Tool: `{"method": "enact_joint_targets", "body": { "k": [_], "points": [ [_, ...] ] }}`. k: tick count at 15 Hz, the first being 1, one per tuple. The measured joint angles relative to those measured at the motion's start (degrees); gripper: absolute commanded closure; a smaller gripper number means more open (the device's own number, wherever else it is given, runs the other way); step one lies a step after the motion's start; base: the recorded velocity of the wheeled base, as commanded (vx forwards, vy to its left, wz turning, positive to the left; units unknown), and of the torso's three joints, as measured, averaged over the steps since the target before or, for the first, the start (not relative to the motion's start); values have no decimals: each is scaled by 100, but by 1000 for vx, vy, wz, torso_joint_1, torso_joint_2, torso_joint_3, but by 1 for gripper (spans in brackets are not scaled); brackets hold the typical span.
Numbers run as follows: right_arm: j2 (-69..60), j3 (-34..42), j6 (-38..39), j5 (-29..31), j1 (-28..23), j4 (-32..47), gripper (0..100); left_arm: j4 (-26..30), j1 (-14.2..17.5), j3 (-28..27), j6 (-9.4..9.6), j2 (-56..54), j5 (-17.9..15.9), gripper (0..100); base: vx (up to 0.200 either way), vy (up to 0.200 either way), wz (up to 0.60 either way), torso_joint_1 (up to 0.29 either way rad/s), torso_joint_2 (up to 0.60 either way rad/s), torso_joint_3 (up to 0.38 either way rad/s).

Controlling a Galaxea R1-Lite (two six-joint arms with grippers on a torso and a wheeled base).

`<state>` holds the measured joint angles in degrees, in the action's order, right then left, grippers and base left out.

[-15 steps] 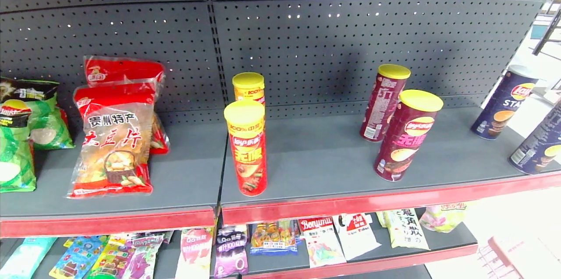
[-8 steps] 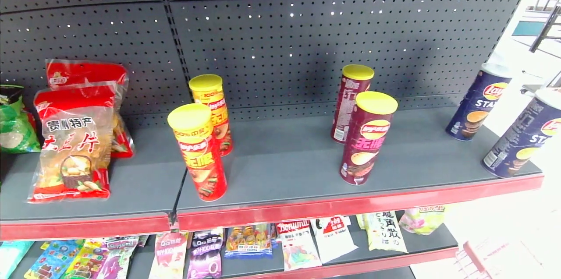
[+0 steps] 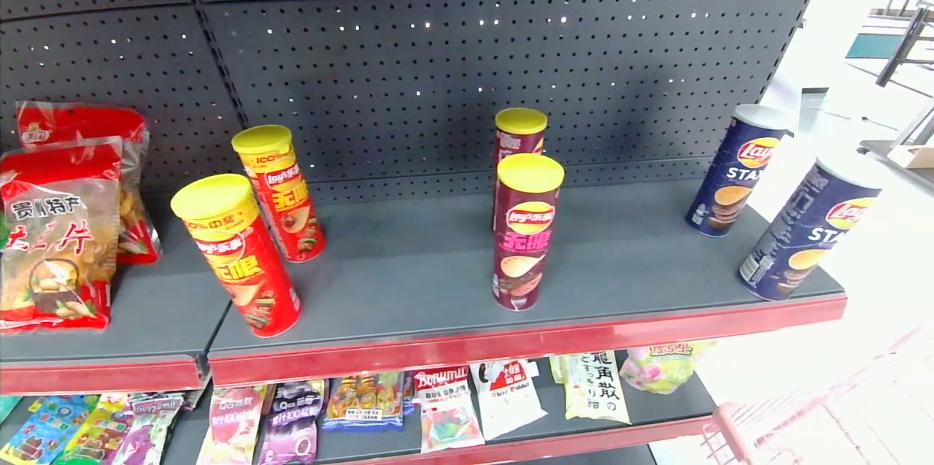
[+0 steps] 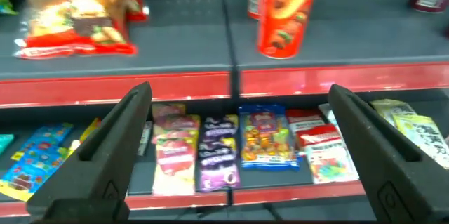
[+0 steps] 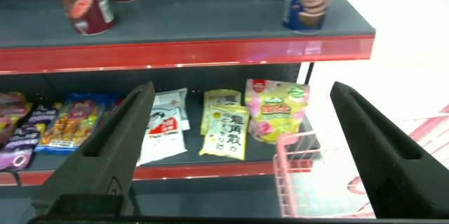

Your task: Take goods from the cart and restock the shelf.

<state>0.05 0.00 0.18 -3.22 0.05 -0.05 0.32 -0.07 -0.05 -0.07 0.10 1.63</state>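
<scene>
The left gripper (image 4: 238,92) points level and straight at the shelving, its two dark fingers spread wide with nothing between them, and past it stands the red front edge of the shelf (image 3: 511,344). The right gripper (image 5: 242,87) is held the same way farther toward the shelf's right end, jaws fully apart and empty, with a corner of the pink wire cart (image 5: 298,164) low beside it; what the cart holds cannot be told from here. On the shelf all the crisp cans stand on their bases, long axes vertical, lids up. A red can (image 3: 237,257) stands near the front edge, with a second red can (image 3: 281,195) behind it. A maroon can (image 3: 527,231) stands mid-shelf, directly ahead of another maroon can (image 3: 519,133). Two blue cans (image 3: 733,169) (image 3: 806,235) stand at the right end, the nearer close to the edge. Red snack bags (image 3: 55,246) lean at the left, and flat packets (image 3: 438,406) lie on the shelf below
</scene>
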Motion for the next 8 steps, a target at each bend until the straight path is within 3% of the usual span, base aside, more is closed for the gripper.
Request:
{"method": "enact_joint_targets", "body": {
  "k": [8],
  "points": [
    [0,0,0,2,2,-5,0,4,-6,2,-6,0,2,0,0,0,0,0,0,0]
  ]
}}
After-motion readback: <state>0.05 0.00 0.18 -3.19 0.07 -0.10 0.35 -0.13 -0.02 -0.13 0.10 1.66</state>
